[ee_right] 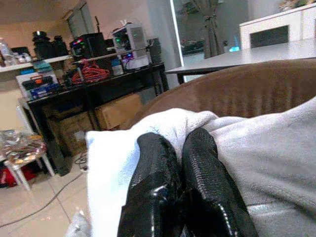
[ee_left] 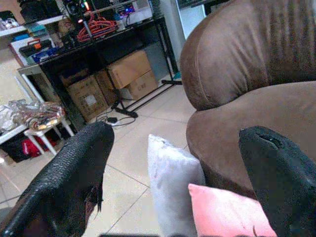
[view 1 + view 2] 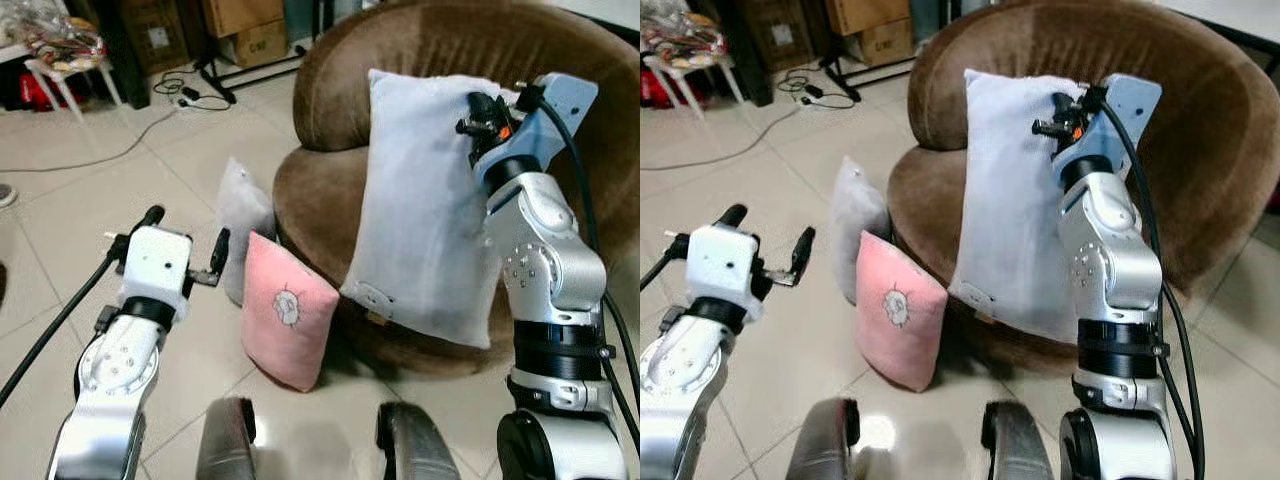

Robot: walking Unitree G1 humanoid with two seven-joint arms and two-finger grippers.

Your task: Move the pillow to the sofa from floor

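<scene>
A large pale blue-grey pillow (image 3: 425,200) hangs upright in front of the round brown sofa (image 3: 520,60), its lower edge over the seat's front. My right gripper (image 3: 478,112) is shut on the pillow's top right edge, fingers (image 1: 197,192) pinched into the fabric. A pink pillow (image 3: 285,310) with a small drawing stands on the floor against the sofa base, and a grey pillow (image 3: 240,215) stands behind it. My left gripper (image 3: 185,240) is open, held low over the floor to the left of the pink pillow.
Tiled floor (image 3: 100,200) spreads to the left. Cables (image 3: 190,90) and a stand base lie at the back, with cardboard boxes (image 3: 250,30) and a small white table (image 3: 65,55) at the far left. My own feet (image 3: 400,440) show at the bottom.
</scene>
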